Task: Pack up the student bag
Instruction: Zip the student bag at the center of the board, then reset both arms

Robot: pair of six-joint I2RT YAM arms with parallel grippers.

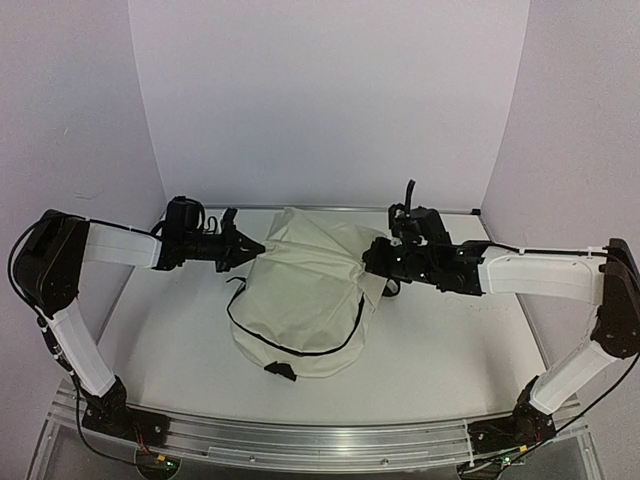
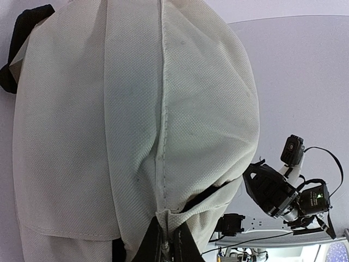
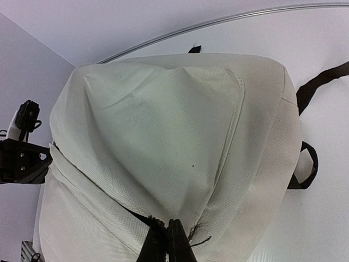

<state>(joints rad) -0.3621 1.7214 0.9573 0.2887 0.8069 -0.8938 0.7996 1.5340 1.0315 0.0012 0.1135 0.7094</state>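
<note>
The student bag [image 1: 300, 295] sits mid-tabletop [image 1: 450, 340]. The left end effector [image 1: 243, 247] is clamped on the bag's left side, the right end effector [image 1: 372, 258] on its right side.

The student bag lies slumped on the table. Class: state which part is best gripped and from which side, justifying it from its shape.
Grip the student bag at the folds on its two sides, coming in level from left and right. Slack canvas has no firm body, but bunches into thin ridges, which the left gripper and right gripper pinch shut.
</note>
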